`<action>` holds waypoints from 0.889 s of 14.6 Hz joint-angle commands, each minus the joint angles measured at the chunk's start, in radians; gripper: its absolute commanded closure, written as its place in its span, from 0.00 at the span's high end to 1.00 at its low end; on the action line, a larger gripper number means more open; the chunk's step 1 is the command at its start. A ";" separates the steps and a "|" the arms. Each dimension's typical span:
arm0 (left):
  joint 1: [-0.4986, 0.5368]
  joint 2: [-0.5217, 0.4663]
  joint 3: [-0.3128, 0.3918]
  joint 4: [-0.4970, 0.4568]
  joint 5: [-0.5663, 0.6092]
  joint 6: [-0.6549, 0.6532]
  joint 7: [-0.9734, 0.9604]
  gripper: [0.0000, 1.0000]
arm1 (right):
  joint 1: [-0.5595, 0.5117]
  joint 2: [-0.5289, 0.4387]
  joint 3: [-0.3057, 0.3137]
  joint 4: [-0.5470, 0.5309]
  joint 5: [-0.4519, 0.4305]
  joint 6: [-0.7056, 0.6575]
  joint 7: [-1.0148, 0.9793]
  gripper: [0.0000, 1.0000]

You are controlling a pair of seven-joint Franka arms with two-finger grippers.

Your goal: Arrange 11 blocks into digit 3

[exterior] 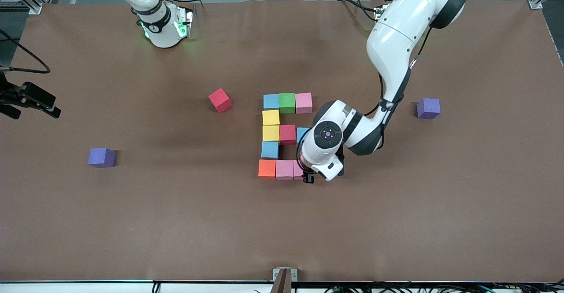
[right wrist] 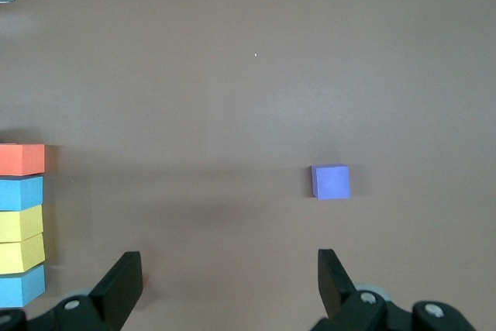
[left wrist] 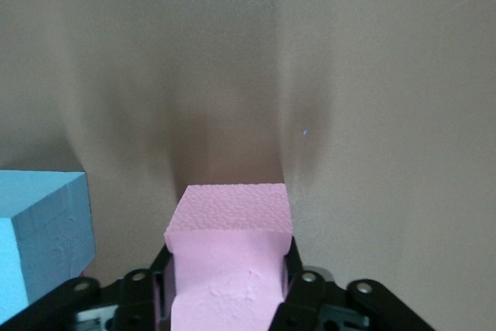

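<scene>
The digit 3 of touching cubes lies mid-table. Its farthest row is light blue (exterior: 271, 101), green (exterior: 287, 102) and pink (exterior: 303, 102). A yellow cube (exterior: 270, 117) joins it to the middle row of yellow (exterior: 270, 132), red (exterior: 287, 134) and a half-hidden light blue (exterior: 302, 133). A light blue cube (exterior: 269, 149) leads to the nearest row of orange (exterior: 266, 168), pink (exterior: 284, 169) and an end pink cube (exterior: 298, 169). My left gripper (exterior: 308, 176) (left wrist: 229, 269) is opening around that end pink cube (left wrist: 229, 211). My right gripper (right wrist: 229, 284) is open and empty; that arm (exterior: 165, 26) waits near its base.
A loose red cube (exterior: 220, 100) lies beside the figure toward the right arm's end. One purple cube (exterior: 101, 157) (right wrist: 331, 181) sits farther toward that end, another purple cube (exterior: 428, 108) toward the left arm's end. The left wrist view shows a light blue cube (left wrist: 43, 230) beside the pink one.
</scene>
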 commanded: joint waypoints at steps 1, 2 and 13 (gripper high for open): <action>-0.015 0.008 0.010 0.021 0.042 0.006 0.005 1.00 | 0.010 -0.014 -0.003 -0.020 -0.012 0.004 0.002 1.00; -0.004 -0.010 0.008 0.021 0.070 0.003 0.008 1.00 | 0.010 -0.014 -0.003 -0.020 -0.012 0.004 0.002 1.00; 0.252 -0.412 0.004 0.009 0.078 -0.437 1.041 1.00 | 0.023 -0.014 -0.004 -0.020 -0.020 0.008 -0.001 1.00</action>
